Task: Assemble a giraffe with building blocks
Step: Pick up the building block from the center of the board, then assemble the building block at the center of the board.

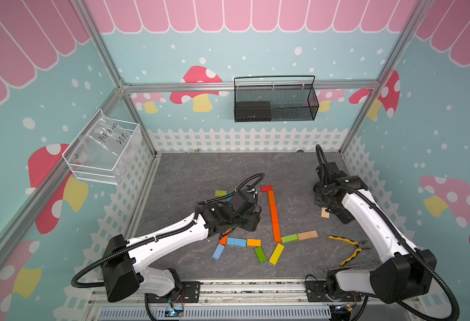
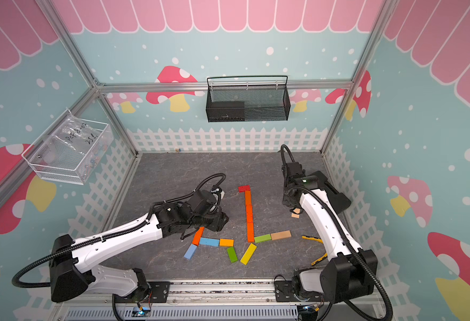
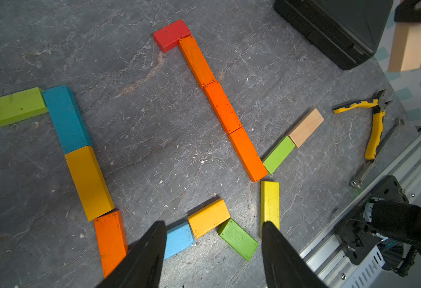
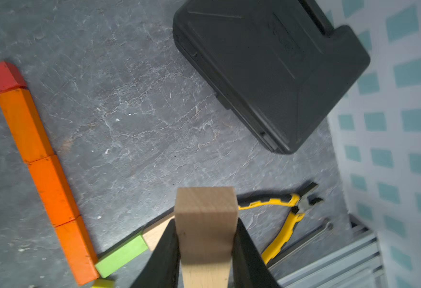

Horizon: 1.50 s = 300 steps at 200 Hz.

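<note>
The right gripper [image 4: 205,222], pinching a plain tan wooden brick [image 4: 205,207], should lower it flat, butted squarely against the laid tan wooden brick [image 1: 307,235].

Both top views high above, looking down on table [image 1: 200,172], wrist views close, sharing orange blocks [image 3: 222,107]

orange blocks [image 1: 273,214] in line, red block [image 1: 266,188] at end; tan block [image 1: 324,213] under r arm [image 1: 367,222]

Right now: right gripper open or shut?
Shut: the right gripper clamps a tan block, with both fingers pressed against its sides in the right wrist view.
</note>
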Motion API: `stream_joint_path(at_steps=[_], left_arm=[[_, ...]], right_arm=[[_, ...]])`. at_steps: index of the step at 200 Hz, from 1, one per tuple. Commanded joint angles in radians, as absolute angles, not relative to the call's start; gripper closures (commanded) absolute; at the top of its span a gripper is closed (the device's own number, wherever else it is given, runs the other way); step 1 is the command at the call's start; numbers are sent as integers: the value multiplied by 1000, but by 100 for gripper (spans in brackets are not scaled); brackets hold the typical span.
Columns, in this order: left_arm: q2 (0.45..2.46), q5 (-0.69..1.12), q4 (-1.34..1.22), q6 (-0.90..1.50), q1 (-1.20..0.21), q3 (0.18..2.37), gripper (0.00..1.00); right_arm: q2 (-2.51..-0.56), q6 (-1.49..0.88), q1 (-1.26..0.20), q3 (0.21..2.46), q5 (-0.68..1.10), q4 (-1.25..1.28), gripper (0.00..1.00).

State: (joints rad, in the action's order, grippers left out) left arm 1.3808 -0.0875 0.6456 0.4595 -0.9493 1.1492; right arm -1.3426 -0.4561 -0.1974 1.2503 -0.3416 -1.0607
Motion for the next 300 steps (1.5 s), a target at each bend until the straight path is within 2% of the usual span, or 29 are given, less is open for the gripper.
stream_joint_path(at_steps=[1, 47, 62, 72, 132, 169, 235, 300], left_arm=[[1358, -94, 633, 446, -943, 1137, 36], [1355, -91, 627, 448, -939, 1136, 36], [1349, -88, 623, 450, -937, 1135, 36], [1343, -86, 622, 451, -937, 1133, 36], [1278, -67, 579, 466, -937, 1096, 36], [1242, -60, 563, 472, -938, 1079, 35], [1227, -52, 563, 477, -939, 1075, 35], [1214, -53, 561, 477, -939, 1071, 35]], right_arm=[[-1328, -139, -199, 1267, -355, -1015, 91], [-1272, 245, -198, 1179, -231, -929, 93], [-1257, 346, -198, 1099, -217, -911, 100], [-1236, 411, -198, 1047, -208, -908, 100], [-934, 840, -161, 751, -159, -991, 100], [-900, 838, -144, 678, -55, -1064, 100], [-976, 814, -145, 675, -36, -1062, 100], [-1089, 897, -156, 639, -149, -1077, 100]])
